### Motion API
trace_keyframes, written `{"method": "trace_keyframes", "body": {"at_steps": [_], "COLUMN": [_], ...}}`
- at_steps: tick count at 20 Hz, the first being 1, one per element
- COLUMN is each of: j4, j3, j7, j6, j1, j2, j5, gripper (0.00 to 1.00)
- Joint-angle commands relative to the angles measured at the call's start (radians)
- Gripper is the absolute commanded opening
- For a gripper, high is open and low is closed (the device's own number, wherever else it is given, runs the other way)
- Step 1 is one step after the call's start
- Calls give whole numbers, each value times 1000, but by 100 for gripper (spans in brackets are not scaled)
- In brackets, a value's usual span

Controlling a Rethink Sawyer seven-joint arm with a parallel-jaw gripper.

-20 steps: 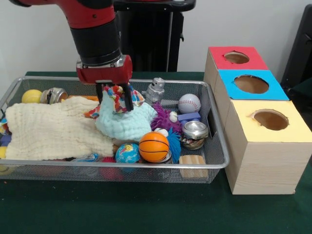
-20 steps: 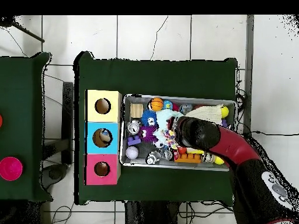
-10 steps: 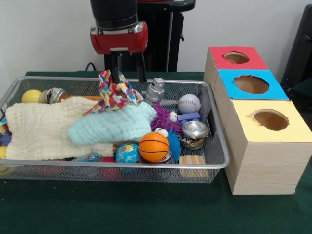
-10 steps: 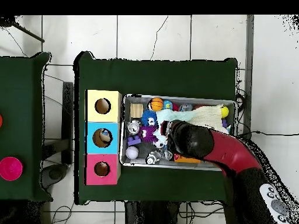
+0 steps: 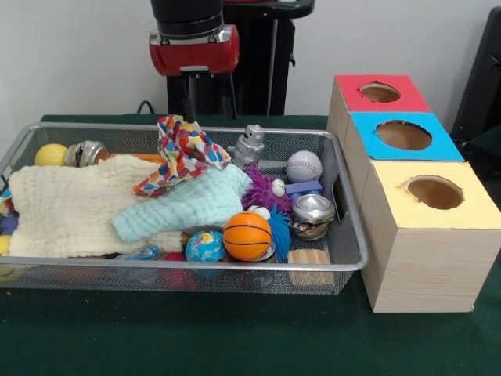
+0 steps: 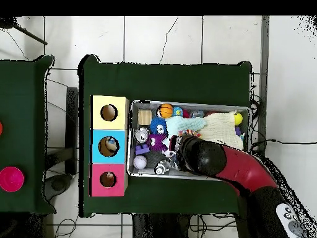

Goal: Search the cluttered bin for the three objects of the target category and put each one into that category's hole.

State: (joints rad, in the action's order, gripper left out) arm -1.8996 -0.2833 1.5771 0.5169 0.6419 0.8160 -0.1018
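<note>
The gripper [image 5: 208, 98] is held vertically at 12 o'clock, fingers [image 5: 190, 98] pointed down and parted, nothing gripped.

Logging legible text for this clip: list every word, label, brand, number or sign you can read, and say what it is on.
None can be read in either view.
Metal tin: its side may carry a label, too blurred to read.
Globe ball: printed pattern only, no legible lettering.
Three-hole box: red, blue and yellow tops, no markings.
Gripper: red housing, no visible lettering.
</note>
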Motion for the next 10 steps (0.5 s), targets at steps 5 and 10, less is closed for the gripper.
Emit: {"method": "trace_keyframes", "body": {"at_steps": [5,10], "j4": [-34,-30], "j3": [-32,-19], "j7": [79,63], "j6": [-98,-149], "j1": [28,36], "j2": [-114,-163], "j5": [-27,-64], "gripper": [100,100]}}
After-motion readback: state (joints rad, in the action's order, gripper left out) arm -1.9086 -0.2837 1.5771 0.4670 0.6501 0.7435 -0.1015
